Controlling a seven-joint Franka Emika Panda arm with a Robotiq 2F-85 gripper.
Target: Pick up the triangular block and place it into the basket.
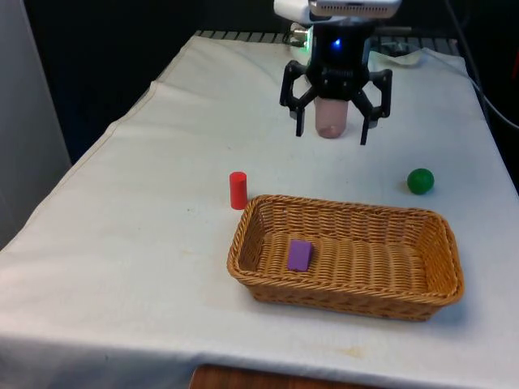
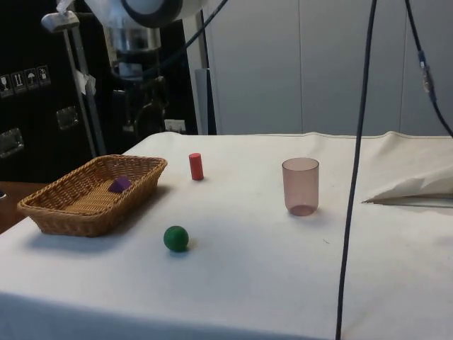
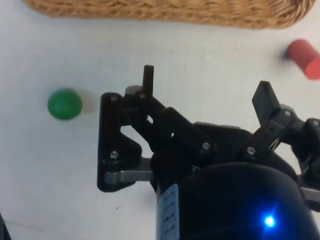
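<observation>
My gripper (image 1: 336,121) hangs wide open and empty, high behind the basket (image 1: 422,304). The purple block (image 1: 299,254) already lies inside the basket, near its end by the red cylinder (image 1: 238,190). If I drop carelessly, I could knock the cup (image 2: 301,185) behind the basket.

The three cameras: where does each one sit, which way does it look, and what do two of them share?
Front view: across the table; gripper open high behind the wicker basket holding a purple block.
Side view: from the table's side; pink cup standing alone, arm at upper left.
Wrist view: looks down past the fingers onto the cloth.
Shared: green ball and red cylinder.
</observation>
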